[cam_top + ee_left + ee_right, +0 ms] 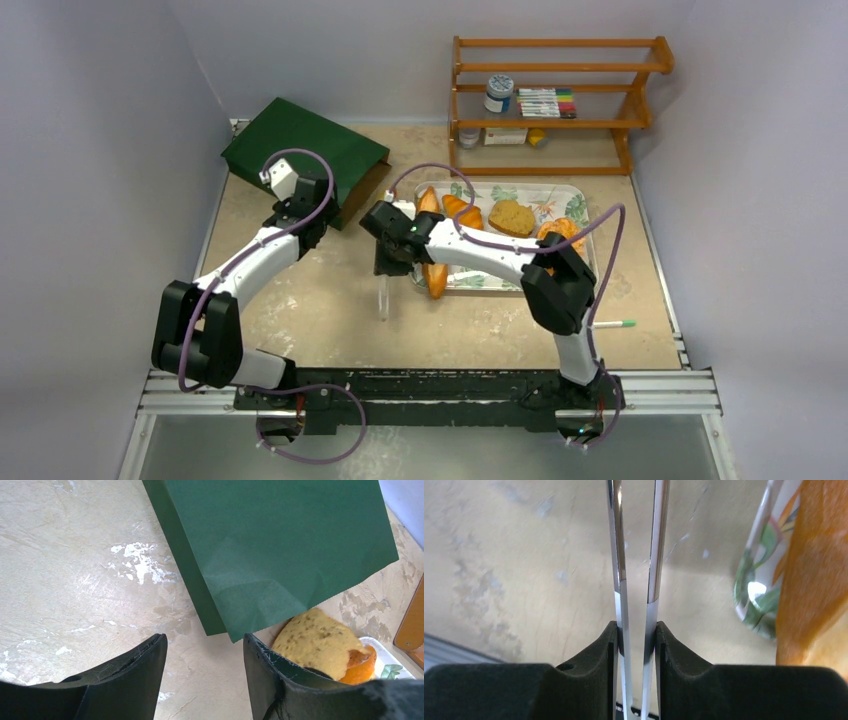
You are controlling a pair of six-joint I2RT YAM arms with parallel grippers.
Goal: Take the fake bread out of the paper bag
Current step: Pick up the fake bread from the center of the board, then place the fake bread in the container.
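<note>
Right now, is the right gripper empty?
No, the right gripper is clamped on both arms of a pair of metal tongs.

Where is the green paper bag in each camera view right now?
Top view: the paper bag lies flat at the table's upper left.
Left wrist: it fills the upper middle and right.
Right wrist: not in it.
Shared landmark: the flowered tray, centre-right on top, bottom right corner in left wrist, right side in right wrist.

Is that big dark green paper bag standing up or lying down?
Lying down: the dark green paper bag rests flat on its broad side on the beige tabletop, not upright.
</note>
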